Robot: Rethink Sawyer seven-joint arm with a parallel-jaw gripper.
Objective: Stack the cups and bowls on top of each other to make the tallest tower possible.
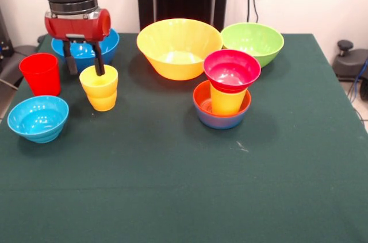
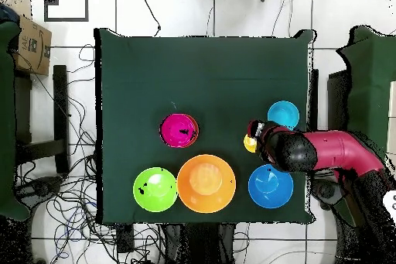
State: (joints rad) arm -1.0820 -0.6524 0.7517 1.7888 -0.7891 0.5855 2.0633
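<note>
A dark green cloth covers the table (image 1: 172, 185); white wall behind, cables on the tiled floor (image 2: 69, 199); the gripper (image 1: 84, 65) has one finger inside the yellow cups (image 1: 99, 88), one outside, beside the red cup (image 1: 41, 73); the tower (image 1: 226, 91) stands before the large yellow-orange bowl (image 1: 178, 47).

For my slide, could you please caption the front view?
Hand straddling the stacked yellow cups' rim, crimson-topped tower beside.
</note>
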